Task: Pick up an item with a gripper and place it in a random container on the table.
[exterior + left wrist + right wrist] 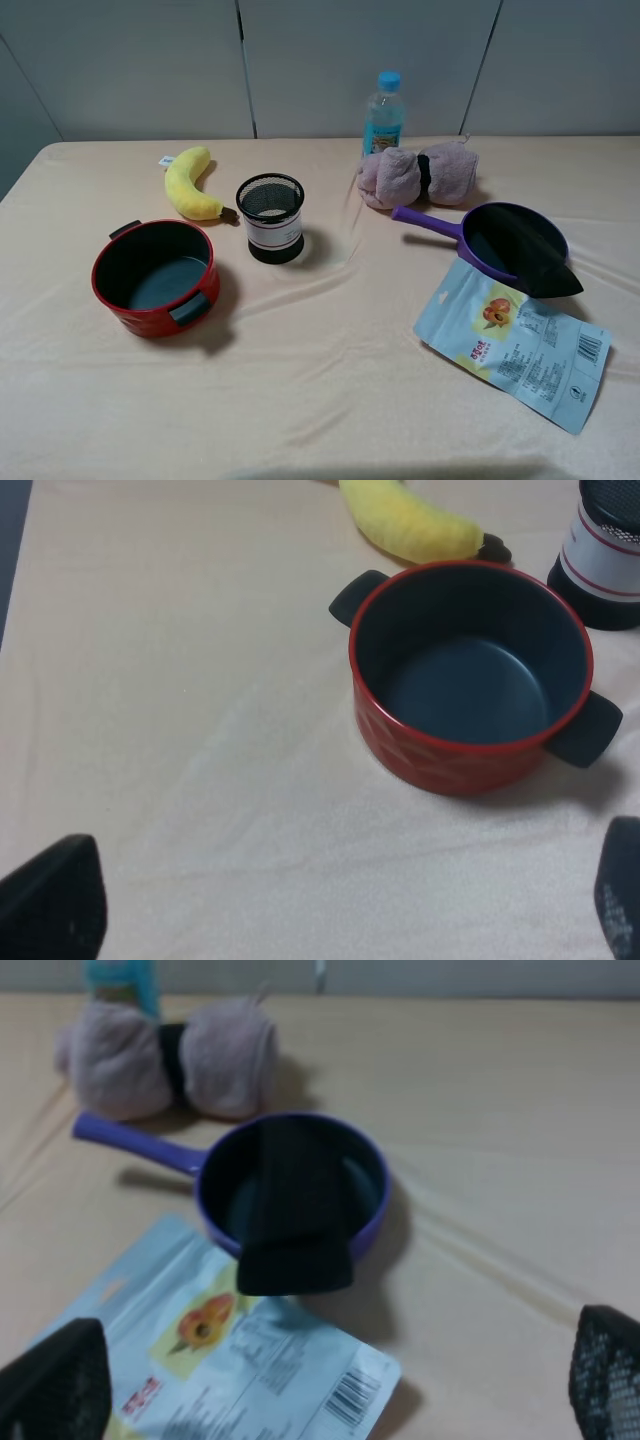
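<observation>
No text can be read with confidence in any view.

Snack pouch [515,345], pale blue, lying flat on the bench [330,380]: carries a red label block with white characters near its lower left, too small to make out; a fruit picture; a barcode at the right corner; dense fine print beside it, illegible. In the right wrist view the same pouch [225,1365] shows the barcode and red block, blurred.

Water bottle [384,115]: blue label, printing unreadable.

Mesh cup [271,218]: white band with red lines, no lettering discernible.
</observation>
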### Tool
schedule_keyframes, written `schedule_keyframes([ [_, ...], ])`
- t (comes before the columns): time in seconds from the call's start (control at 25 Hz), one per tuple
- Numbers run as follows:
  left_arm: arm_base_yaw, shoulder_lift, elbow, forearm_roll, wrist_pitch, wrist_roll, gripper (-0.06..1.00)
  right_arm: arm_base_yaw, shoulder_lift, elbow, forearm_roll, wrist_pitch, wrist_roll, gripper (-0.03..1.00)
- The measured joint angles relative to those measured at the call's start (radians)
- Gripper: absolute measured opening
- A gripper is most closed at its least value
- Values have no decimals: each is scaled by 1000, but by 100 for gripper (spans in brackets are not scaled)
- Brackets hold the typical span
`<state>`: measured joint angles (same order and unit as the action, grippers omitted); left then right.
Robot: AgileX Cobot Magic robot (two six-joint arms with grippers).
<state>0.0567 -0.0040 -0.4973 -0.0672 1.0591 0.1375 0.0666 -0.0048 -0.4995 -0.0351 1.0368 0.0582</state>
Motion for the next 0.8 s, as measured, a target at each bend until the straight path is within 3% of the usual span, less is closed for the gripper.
schedule_keyframes([
  [0.24,0,0,0,0,0,0,99,-103,-1,0,8,-5,-3,69],
  [0.8,0,0,0,0,0,0,99,-106,-1,0,10,-6,-4,69],
])
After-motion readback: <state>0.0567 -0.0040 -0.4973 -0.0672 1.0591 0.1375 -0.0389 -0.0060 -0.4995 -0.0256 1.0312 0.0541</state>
